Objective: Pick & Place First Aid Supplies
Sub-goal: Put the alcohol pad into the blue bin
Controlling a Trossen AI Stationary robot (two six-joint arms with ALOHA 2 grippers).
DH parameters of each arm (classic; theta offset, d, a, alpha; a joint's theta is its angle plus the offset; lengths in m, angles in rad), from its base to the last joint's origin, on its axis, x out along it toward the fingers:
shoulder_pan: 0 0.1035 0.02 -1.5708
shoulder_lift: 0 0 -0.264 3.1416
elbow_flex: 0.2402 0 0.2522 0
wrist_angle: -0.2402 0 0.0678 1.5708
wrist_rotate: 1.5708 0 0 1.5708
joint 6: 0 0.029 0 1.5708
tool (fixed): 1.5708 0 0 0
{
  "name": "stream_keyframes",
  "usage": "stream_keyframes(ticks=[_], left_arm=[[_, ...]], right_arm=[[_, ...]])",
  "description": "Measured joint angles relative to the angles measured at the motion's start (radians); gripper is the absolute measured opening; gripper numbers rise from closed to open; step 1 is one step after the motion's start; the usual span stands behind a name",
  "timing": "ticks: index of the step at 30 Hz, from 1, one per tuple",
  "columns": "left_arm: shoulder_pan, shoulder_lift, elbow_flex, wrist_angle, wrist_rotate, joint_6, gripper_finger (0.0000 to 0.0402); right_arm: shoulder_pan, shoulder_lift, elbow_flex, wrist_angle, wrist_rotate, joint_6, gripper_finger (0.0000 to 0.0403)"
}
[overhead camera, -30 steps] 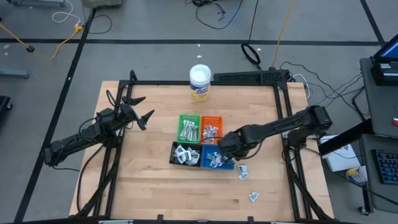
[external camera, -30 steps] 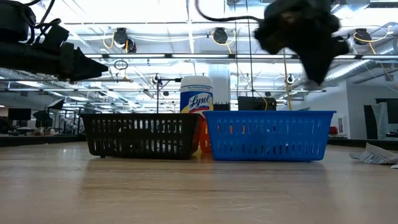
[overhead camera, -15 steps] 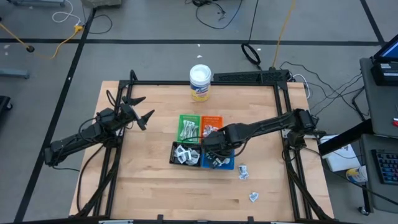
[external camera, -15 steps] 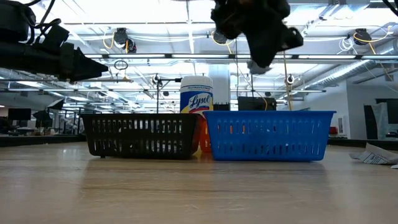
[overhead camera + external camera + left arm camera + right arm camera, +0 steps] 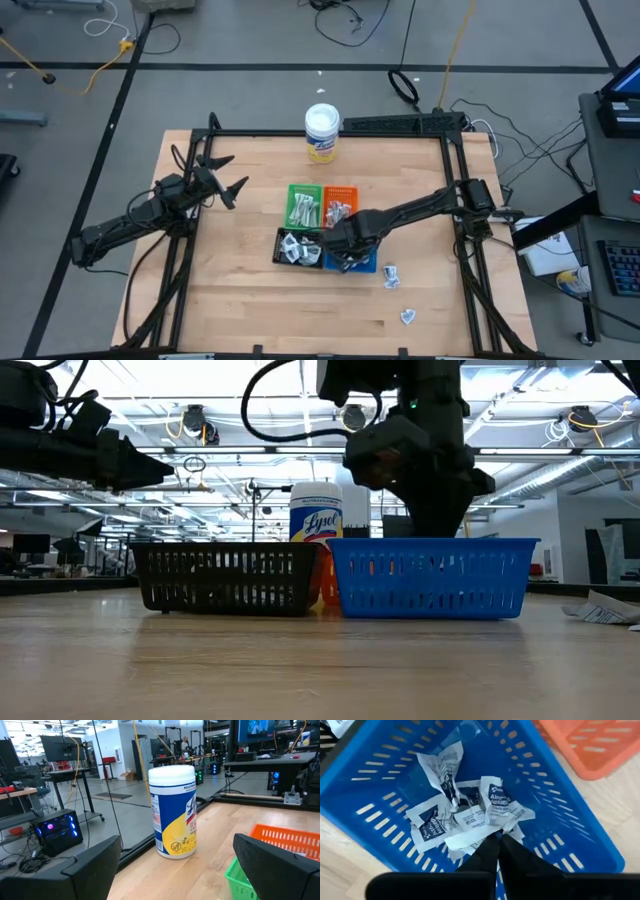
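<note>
The first aid supplies are small white-grey packets with dark print. Several lie in the blue tray (image 5: 365, 265), where the right wrist view shows them in a heap (image 5: 465, 815). More lie in the black tray (image 5: 296, 248), green tray (image 5: 302, 205) and orange tray (image 5: 341, 205). Two loose packets (image 5: 390, 275) lie on the table to the right of the blue tray. My right gripper (image 5: 497, 840) is shut, pointing down into the blue tray among the packets. My left gripper (image 5: 232, 172) is open and empty, raised over the table's left part. My right gripper comes from above, pointing down into the blue tray. Its shut fingertips (image 5: 507, 847) meet on the pale edge of a packet (image 5: 482, 837) lying on the heap. The fingers hide the place of contact, so the exact part cannot be told.
A white-lidded, yellow-labelled tub (image 5: 321, 132) stands at the table's far edge, also in the left wrist view (image 5: 174, 810). The four trays sit together at the table's middle. Bare wood shows at the near side (image 5: 280, 310). A black frame runs along the table's edges.
My right gripper has gone toward the table's left above the blue tray, then down into it, staying shut. A small pale thing showed under its fingers on the way.
</note>
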Motion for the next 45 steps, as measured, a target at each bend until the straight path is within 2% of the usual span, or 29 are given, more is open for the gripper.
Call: stream_keyframes(ticks=[6,15,19,30,40,45], left_arm=[[0.000,0.000,0.000,0.000,0.000,0.000,0.0392],[0.000,0.000,0.000,0.000,0.000,0.000,0.0392],[0.000,0.000,0.000,0.000,0.000,0.000,0.0392],[0.000,0.000,0.000,0.000,0.000,0.000,0.0392],[0.000,0.000,0.000,0.000,0.000,0.000,0.0392],[0.000,0.000,0.000,0.001,0.000,0.000,0.0392]], right_arm=[[0.000,-0.002,-0.004,0.005,0.027,0.007,0.0039],[0.000,-0.008,-0.004,0.003,0.012,0.004,0.0175],[0.000,-0.035,-0.005,-0.003,-0.002,0.004,0.0204],[0.050,-0.120,-0.060,-0.010,-0.053,0.077,0.0187],[0.138,-0.271,-0.239,0.034,-0.052,0.264,0.0176],[0.161,-0.316,-0.295,0.032,-0.047,0.308,0.0173]])
